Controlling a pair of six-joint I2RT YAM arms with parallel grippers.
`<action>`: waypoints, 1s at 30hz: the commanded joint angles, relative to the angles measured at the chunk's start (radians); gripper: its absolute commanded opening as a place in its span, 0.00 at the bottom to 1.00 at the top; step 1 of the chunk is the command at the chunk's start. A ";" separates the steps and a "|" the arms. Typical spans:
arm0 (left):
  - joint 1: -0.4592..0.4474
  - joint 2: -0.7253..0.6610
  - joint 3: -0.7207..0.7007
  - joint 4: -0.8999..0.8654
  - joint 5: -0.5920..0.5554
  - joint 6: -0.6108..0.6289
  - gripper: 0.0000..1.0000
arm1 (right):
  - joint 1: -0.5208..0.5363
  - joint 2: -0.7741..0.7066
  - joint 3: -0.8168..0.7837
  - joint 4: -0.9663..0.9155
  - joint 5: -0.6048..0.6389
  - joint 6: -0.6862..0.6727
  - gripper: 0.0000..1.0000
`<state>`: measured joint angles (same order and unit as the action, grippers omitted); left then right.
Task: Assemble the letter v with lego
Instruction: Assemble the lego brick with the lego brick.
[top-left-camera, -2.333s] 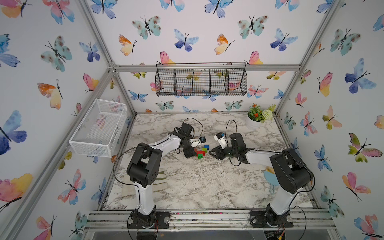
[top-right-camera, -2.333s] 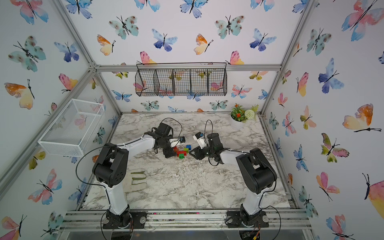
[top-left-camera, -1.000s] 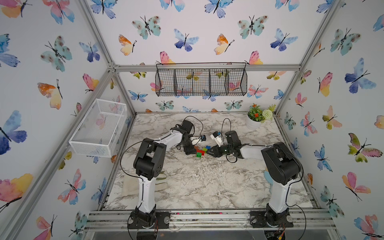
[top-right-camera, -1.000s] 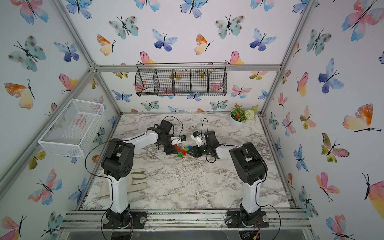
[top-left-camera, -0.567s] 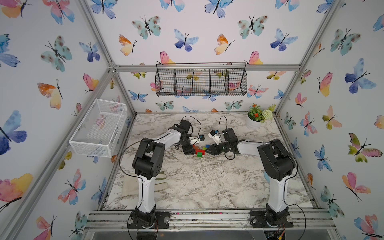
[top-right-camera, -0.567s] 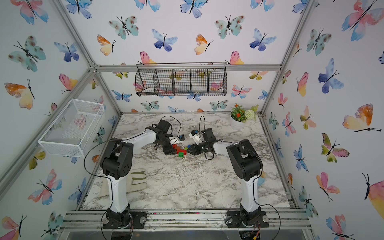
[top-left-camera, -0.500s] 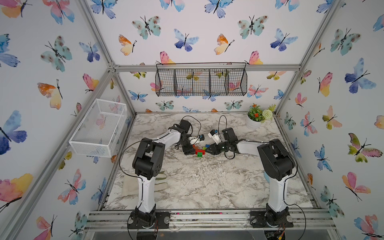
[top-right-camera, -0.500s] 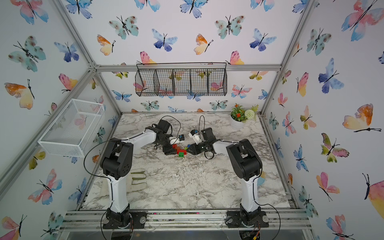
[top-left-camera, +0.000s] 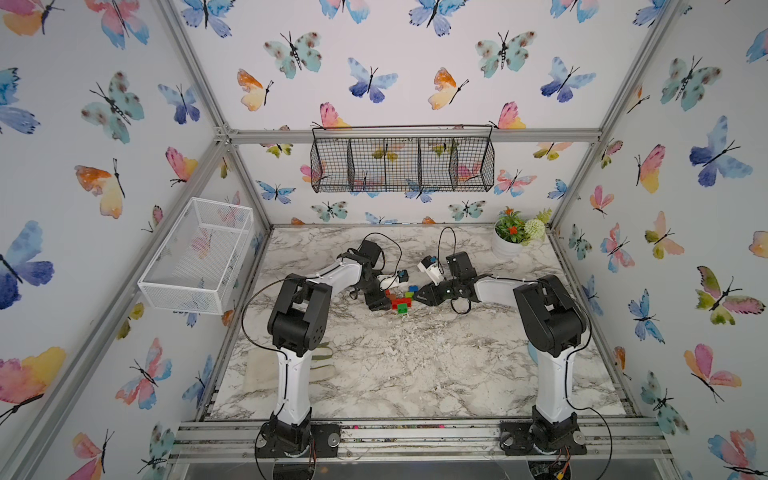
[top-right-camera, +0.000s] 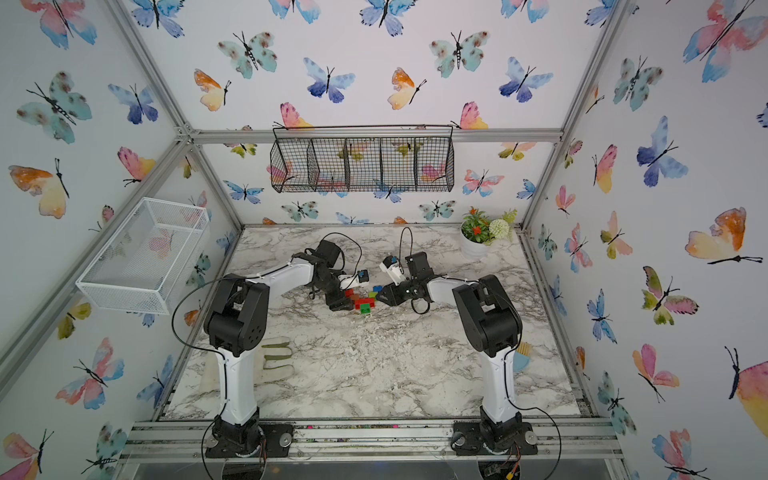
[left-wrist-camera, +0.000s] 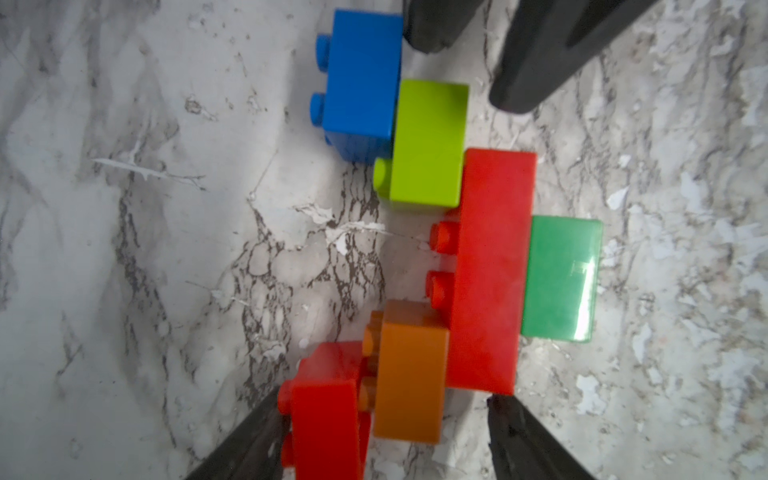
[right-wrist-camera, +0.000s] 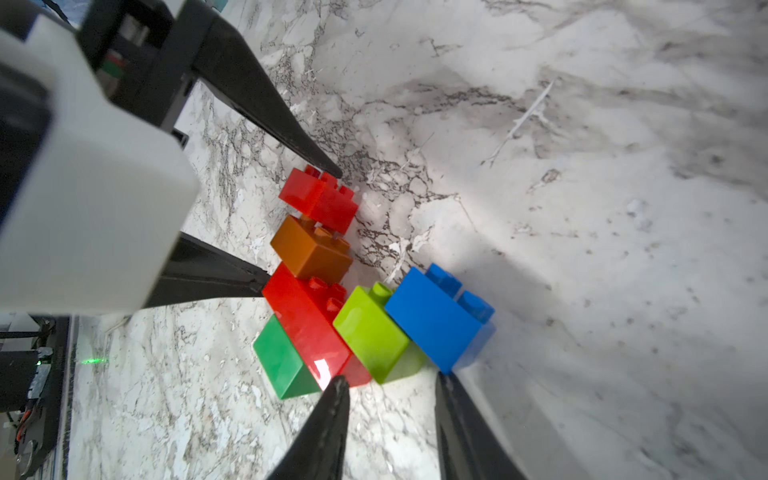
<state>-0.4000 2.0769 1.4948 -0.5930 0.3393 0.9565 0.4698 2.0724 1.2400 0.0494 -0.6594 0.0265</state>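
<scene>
letter v (top-left-camera: 401, 300) lies flat on the marble table (top-left-camera: 395, 365), mid-table between the two arms, seen in both top views. All its bricks lie on their sides.

Build order from the wrist views:
- dark green brick (left-wrist-camera: 561, 278) sits at the vertex, with the long red brick (left-wrist-camera: 490, 266) against it.
- lime green brick (left-wrist-camera: 428, 141) and orange brick (left-wrist-camera: 411, 374) sit on the long red's two ends.
- blue brick (left-wrist-camera: 361, 79) sits on the lime, and the square red brick (left-wrist-camera: 328, 415) on the orange.
- The square red sits skewed, and the orange's studs show in a gap between the two. The other joints look flush.

left gripper (left-wrist-camera: 384, 399): jaws are wide apart and straddle the square red and orange arm. One fingertip touches the square red's studded side, the other sits at the long red's end. There is clearance beside the orange, so nothing is clamped.

right gripper (right-wrist-camera: 388, 378): jaws are narrowly apart at the lime and blue arm. One tip is at the long red's end, the other at the blue's corner. The lime's end faces the gap, and no brick sits between the pads.
</scene>
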 joint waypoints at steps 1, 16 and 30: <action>0.004 0.012 0.019 -0.028 0.032 -0.004 0.75 | -0.009 0.021 0.031 -0.006 -0.029 -0.023 0.39; 0.006 0.021 0.028 -0.029 0.029 -0.008 0.69 | -0.017 0.020 0.045 0.005 -0.042 -0.020 0.38; 0.005 0.031 0.038 -0.032 0.024 -0.015 0.64 | -0.018 0.009 0.024 0.026 -0.046 -0.007 0.39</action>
<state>-0.3992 2.0918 1.5131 -0.5957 0.3428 0.9447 0.4583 2.0777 1.2675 0.0612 -0.6853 0.0154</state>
